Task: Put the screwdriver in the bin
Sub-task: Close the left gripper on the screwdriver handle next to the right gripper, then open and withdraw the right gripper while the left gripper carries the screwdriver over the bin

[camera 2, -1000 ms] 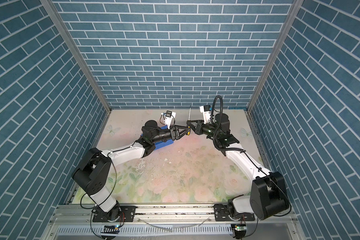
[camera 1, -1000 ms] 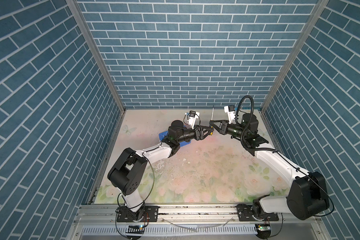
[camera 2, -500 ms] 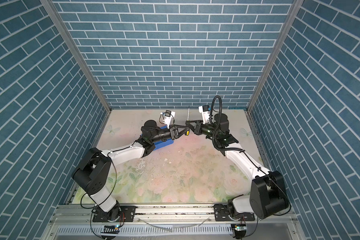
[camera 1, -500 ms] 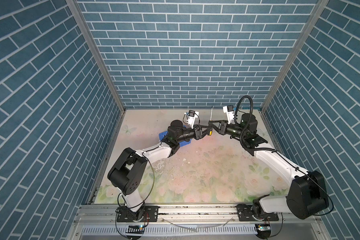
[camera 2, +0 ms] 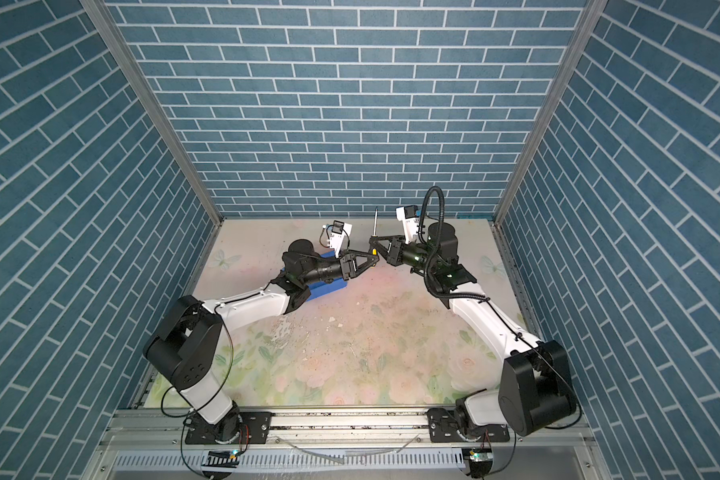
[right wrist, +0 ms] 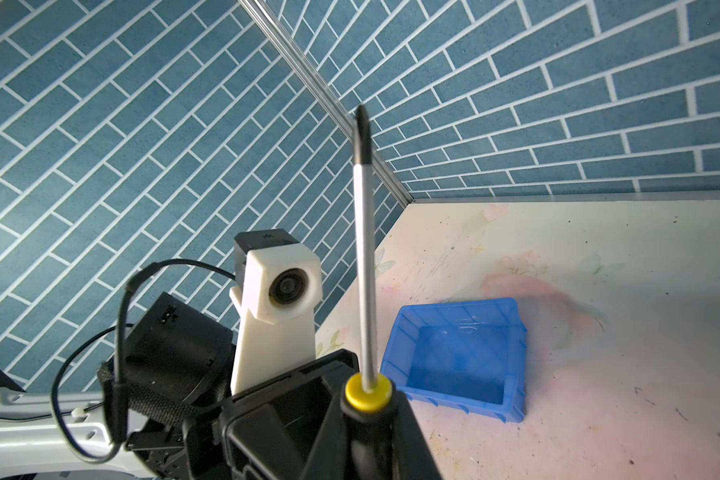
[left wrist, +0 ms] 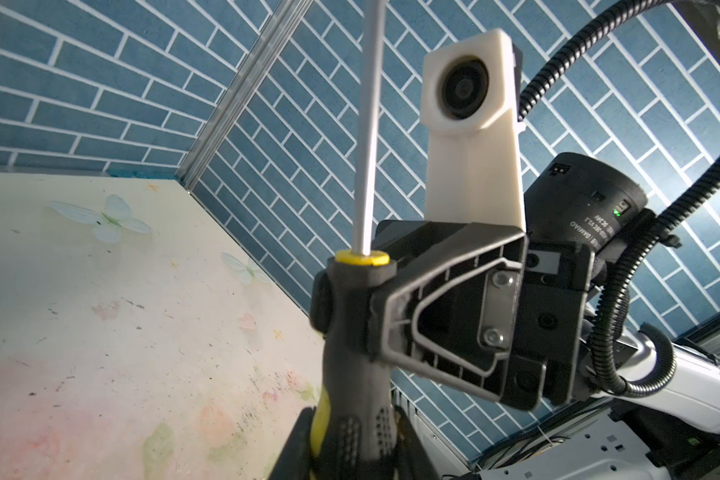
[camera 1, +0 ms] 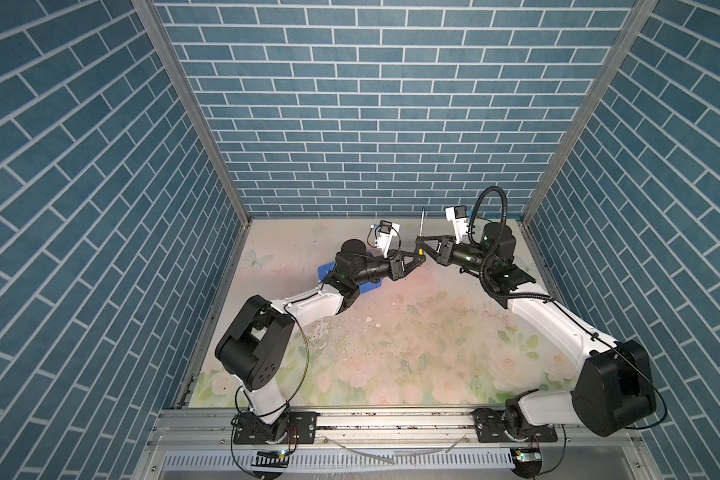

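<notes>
Both left pincer (camera 1: 420,259) and right pincer (camera 1: 420,240) pinch the screwdriver's (right wrist: 366,270) ribbed black handle.

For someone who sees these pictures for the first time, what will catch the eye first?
The screwdriver is held upright above the far middle of the table, shaft pointing up. The left claw and the right claw are both shut on its handle. The empty blue bin sits on the table, left of the screwdriver in both top views.

One screwdriver (right wrist: 366,270), one bin (right wrist: 458,304) (blue)
</notes>
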